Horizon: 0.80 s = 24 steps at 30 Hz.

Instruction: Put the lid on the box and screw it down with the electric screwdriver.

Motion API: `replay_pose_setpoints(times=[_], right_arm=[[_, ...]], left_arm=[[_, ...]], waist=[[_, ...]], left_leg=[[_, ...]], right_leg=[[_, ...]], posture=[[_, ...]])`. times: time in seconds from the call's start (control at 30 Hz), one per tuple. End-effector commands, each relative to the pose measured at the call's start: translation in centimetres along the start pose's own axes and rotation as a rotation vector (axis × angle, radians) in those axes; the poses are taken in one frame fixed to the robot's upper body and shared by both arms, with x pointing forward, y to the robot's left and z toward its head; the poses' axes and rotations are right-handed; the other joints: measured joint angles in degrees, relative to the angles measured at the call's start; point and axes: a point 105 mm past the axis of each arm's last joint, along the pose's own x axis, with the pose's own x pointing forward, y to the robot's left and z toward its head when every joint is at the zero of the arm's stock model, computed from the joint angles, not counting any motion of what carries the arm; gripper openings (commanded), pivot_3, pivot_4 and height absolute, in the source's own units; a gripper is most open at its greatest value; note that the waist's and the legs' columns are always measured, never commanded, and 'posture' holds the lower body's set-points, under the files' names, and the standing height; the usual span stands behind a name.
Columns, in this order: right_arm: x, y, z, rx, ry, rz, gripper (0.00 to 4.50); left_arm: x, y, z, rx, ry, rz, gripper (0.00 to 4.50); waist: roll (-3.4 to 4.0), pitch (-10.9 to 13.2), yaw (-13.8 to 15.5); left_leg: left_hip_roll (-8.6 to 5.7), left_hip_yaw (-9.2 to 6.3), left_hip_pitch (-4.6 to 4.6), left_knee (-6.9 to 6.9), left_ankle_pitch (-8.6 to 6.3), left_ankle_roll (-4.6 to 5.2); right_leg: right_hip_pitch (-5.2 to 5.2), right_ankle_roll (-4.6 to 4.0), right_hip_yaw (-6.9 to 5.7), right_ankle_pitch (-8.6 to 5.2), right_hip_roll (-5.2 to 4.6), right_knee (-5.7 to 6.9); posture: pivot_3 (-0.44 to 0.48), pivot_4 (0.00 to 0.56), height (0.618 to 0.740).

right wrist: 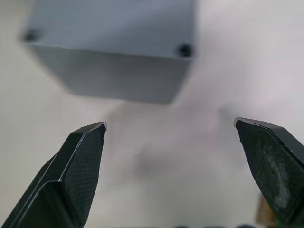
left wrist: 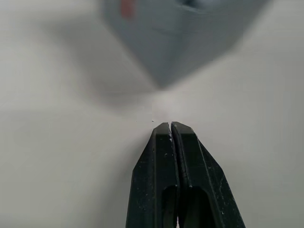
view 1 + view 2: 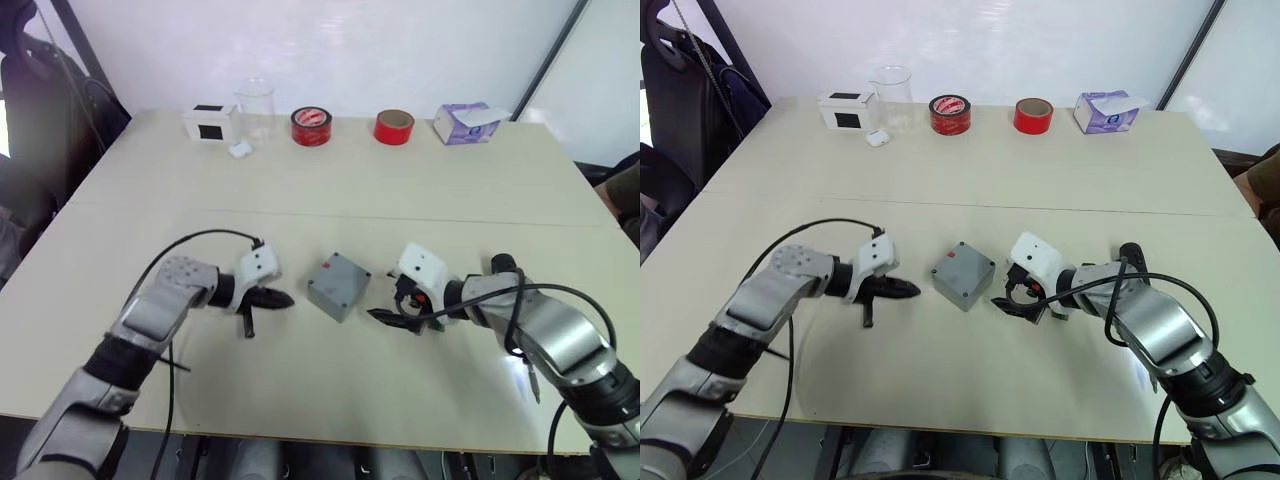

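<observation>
You have the small square grey plastic box (image 3: 339,285) sitting in the middle of the pale bench (image 3: 420,190), between your two arms, with the flat grey plastic lid (image 3: 966,266) already lying on top of it; dark screw holes show at the lid's corners in the right wrist view, and a small red mark faces up on it.

Your left tool (image 3: 277,299) lies low on the bench just beside the box, on its left, apart from it. Its two black fingers (image 2: 164,161) are pressed together tip to tip with nothing between them, pointing at the box's near corner.

Your right tool (image 3: 1006,303) sits on the other side of the box, close but not touching. Its fingers (image 1: 83,147) are spread wide, empty, with bare bench between them and the box's side wall straight ahead.

Along the far edge of the bench you can see a white box with a black panel (image 3: 211,123), a clear glass beaker (image 3: 256,108), a small white piece (image 3: 240,150) just in front of it, a red tape roll with dark print (image 3: 311,127), a plain red tape roll (image 3: 394,127) and a purple tissue pack (image 3: 465,123), all well apart from the grey box.
</observation>
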Motion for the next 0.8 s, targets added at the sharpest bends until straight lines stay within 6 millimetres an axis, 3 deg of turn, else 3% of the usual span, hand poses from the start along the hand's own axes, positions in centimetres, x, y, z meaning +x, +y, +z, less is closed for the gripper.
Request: replay_pose_setpoints(times=[0.03,0.23,0.4,0.8], right_arm=[[1.0,-0.1,1.1,-0.111,-0.041,0.058,4.49],[1.6,1.8,1.6,-0.154,-0.062,0.214,4.49],[1.0,3.9,1.6,-0.126,-0.078,0.3,4.49],[0.6,6.2,2.1,-0.052,-0.112,0.315,4.49]], left_arm=[[0.7,-0.4,1.8,0.053,-0.036,0.011,0.0],[2.1,1.0,3.1,0.068,-0.068,0.089,0.0],[2.0,1.6,3.5,0.078,-0.079,0.114,0.0],[1.8,2.0,3.7,0.092,-0.083,0.102,0.0]], waist=[[0.01,0.0,0.1],[0.0,0.0,0.1],[0.01,0.0,0.0],[0.01,0.0,0.1]], left_leg=[[0.0,0.01,0.0,0.01,0.0,0.0],[-0.04,0.02,0.0,0.06,0.0,0.0],[-0.02,0.01,0.01,0.06,0.0,0.0],[-0.01,-0.01,0.01,0.07,0.0,-0.01]], right_leg=[[0.0,0.0,-0.01,0.0,0.0,0.0],[0.06,0.04,-0.01,0.02,0.01,0.01],[0.05,0.07,-0.03,0.04,0.04,0.02],[0.05,0.02,-0.04,0.01,0.03,0.04]], posture=[[0.0,0.15,0.74],[0.0,0.15,0.74],[0.0,0.15,0.74],[0.0,0.15,0.74]])
